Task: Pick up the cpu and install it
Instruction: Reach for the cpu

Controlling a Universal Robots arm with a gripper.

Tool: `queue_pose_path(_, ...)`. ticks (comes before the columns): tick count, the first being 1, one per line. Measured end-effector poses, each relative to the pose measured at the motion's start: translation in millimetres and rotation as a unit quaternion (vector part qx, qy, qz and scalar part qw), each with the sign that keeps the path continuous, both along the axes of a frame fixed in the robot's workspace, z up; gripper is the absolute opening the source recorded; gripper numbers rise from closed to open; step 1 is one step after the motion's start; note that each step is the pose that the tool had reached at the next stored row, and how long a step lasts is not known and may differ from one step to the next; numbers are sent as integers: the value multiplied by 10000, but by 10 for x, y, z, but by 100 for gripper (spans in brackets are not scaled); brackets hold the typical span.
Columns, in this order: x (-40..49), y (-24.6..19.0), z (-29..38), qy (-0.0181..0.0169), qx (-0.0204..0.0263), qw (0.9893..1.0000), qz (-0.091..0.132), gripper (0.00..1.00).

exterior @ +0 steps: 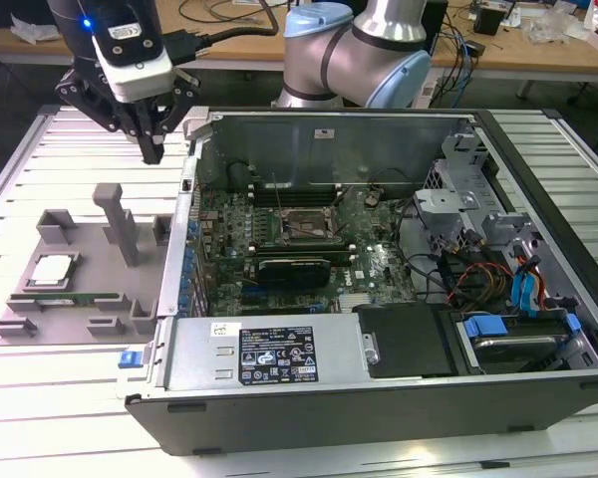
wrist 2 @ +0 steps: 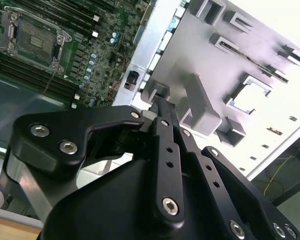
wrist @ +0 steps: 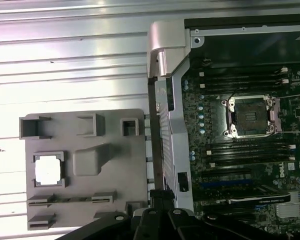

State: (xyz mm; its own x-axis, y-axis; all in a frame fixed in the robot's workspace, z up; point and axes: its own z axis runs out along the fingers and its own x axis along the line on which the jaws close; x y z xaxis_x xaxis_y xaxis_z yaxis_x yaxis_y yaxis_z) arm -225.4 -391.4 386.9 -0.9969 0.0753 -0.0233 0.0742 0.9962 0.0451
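A slatted metal desk [exterior: 50,418] carries a grey tray [exterior: 85,261]. An open computer case [exterior: 399,408] lies just beside the tray, on the exterior view's right.

Nearest in the tray, a green memory stick [exterior: 88,299] lies along the front edge. Just behind it the cpu [exterior: 55,271] sits in a square pocket, flat, with its shiny top up. Being square, it has no real long axis, and its sides run parallel to the tray's edges. I cannot tell which way its marked corner faces. An upright post [exterior: 120,224] stands in the tray between the cpu and the case.

Farther back, the tool [exterior: 151,149] hangs above the tray's far end on the case side, well apart from the cpu. Its fingers point down and are pressed together on nothing.

The step in hand looks like the reach for the cpu. Done well, the fingers would spread before the descent and come straight down over the pocket, clear of the post. They would then take two opposite sides by the thin edge and keep the chip level.

Beyond the tray, the socket [exterior: 301,227] sits on the board inside the case, with the arm [exterior: 354,55] behind it.
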Motion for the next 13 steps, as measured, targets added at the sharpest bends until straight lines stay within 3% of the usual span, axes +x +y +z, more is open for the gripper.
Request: queue_pose_path(13, -169, 36, -47, 0, 0, 10000, 0, 11)
